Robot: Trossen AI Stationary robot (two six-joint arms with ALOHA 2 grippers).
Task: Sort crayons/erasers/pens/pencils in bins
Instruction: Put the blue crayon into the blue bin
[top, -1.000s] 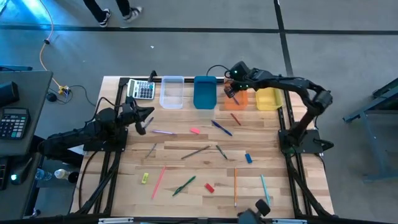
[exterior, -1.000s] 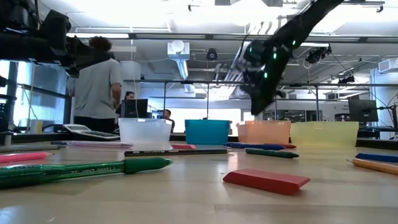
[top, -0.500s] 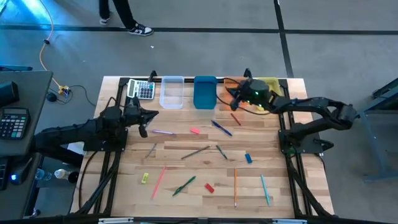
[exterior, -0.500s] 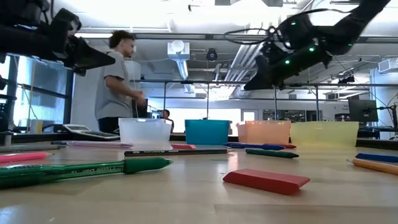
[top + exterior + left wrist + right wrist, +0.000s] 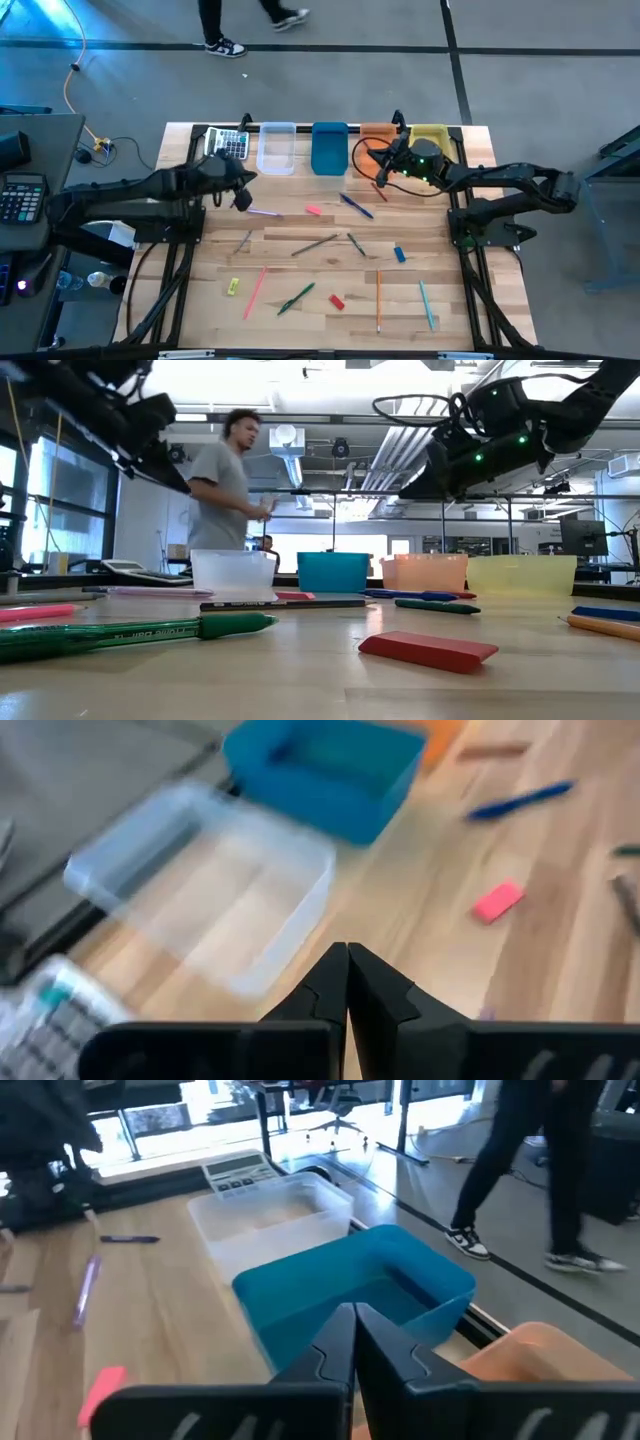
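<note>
Seen from above, a wooden table (image 5: 300, 300) is holding four bins in a row along its far edge: the clear bin (image 5: 277, 148), blue bin (image 5: 329, 149), orange bin (image 5: 376, 130) and yellow bin (image 5: 430, 133). The right gripper (image 5: 383, 172) is hovering just in front of the orange bin, fingers pressed together and gripping nothing. The left gripper (image 5: 243, 196) is hanging near the clear bin, likewise closed and empty. Erasers are lying scattered: a pink eraser (image 5: 313, 210), blue eraser (image 5: 400, 254), yellow eraser (image 5: 233, 287) and red eraser (image 5: 337, 300), among pens and pencils. A calculator (image 5: 227, 143) is sitting beside the clear bin.
</note>
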